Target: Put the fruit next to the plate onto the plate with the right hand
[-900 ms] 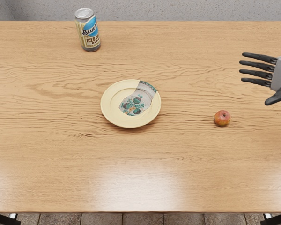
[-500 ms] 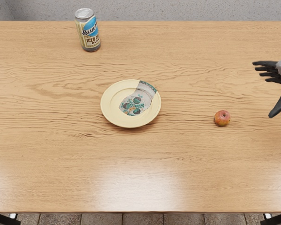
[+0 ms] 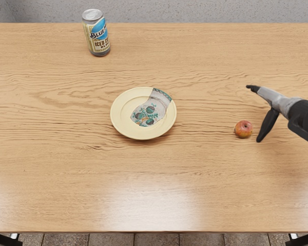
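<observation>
A small red and yellow apple (image 3: 243, 129) lies on the table (image 3: 66, 154), well to the right of a cream plate (image 3: 143, 113) with a patterned half. My right hand (image 3: 264, 113) reaches in from the right edge, just right of the apple and not touching it. Its fingers are spread open, with the thumb (image 3: 267, 125) pointing down beside the fruit and the other fingers stretched toward the upper left. It holds nothing. The left arm does not show.
A blue and white drink can (image 3: 96, 32) stands upright near the table's far edge at the left. The table's front edge runs along the bottom of the view.
My right hand turned and came down and to the left, from the right edge higher up to just beside the apple. The apple, plate and can stayed put.
</observation>
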Controlling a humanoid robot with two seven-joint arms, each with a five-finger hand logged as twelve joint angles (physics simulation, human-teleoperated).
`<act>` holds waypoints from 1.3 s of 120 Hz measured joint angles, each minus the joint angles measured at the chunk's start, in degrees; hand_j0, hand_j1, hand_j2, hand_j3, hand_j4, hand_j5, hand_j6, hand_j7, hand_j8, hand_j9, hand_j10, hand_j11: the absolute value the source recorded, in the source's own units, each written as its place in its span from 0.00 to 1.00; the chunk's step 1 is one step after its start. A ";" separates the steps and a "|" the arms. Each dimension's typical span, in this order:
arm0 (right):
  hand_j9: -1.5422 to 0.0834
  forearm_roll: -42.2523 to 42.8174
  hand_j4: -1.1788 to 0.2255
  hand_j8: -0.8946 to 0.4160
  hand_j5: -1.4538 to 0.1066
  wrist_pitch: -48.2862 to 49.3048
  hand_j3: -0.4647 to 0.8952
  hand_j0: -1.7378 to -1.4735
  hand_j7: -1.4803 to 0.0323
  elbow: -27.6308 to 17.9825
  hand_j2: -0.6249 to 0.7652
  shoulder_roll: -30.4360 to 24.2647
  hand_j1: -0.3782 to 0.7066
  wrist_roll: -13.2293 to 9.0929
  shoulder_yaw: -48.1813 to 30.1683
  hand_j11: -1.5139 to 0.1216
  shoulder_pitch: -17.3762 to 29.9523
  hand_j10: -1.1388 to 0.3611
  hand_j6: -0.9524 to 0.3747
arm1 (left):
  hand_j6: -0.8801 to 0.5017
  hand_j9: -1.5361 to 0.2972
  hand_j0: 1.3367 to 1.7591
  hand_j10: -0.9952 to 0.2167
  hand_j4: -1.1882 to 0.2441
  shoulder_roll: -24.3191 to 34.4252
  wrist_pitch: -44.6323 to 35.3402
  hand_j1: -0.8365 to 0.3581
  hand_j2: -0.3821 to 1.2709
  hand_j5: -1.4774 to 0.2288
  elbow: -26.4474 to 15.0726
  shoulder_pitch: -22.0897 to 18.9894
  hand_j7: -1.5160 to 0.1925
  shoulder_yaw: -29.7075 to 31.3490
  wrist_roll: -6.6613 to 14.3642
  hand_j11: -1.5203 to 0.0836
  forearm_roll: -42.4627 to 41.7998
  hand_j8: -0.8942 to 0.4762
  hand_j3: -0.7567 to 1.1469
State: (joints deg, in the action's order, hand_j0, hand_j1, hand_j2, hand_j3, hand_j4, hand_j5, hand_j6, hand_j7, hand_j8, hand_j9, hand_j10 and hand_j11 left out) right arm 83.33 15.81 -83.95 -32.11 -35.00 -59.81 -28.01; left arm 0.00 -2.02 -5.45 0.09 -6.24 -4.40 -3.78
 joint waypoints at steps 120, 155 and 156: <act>0.60 0.01 0.53 0.35 0.57 -13.34 0.34 0.30 0.60 -0.53 0.41 2.16 0.49 -0.01 10.81 0.58 0.07 0.47 0.39 | 0.63 0.83 0.76 0.81 0.82 0.00 0.00 0.98 0.23 0.86 0.00 0.00 0.88 0.00 0.00 0.94 0.00 0.64 0.40; 0.47 -2.16 0.42 0.35 0.43 -10.60 0.34 0.31 0.47 -1.39 0.55 2.06 0.60 0.01 10.05 0.45 -0.68 0.42 0.28 | 0.63 0.83 0.76 0.81 0.82 0.00 0.00 0.98 0.23 0.86 0.00 0.00 0.88 0.00 0.00 0.94 0.00 0.64 0.40; 0.46 -2.31 0.42 0.35 0.43 -10.57 0.34 0.31 0.46 -1.42 0.55 2.03 0.60 0.01 10.04 0.44 -0.72 0.42 0.28 | 0.63 0.83 0.76 0.81 0.82 0.00 0.00 0.98 0.23 0.86 0.00 0.00 0.88 0.00 0.00 0.94 0.00 0.64 0.40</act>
State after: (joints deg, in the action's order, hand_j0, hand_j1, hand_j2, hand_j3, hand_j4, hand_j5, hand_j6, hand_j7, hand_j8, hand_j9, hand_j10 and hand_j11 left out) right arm 81.01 5.24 -85.36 -30.08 -34.99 -49.77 -28.73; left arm 0.00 -2.02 -5.45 0.09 -6.25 -4.40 -3.78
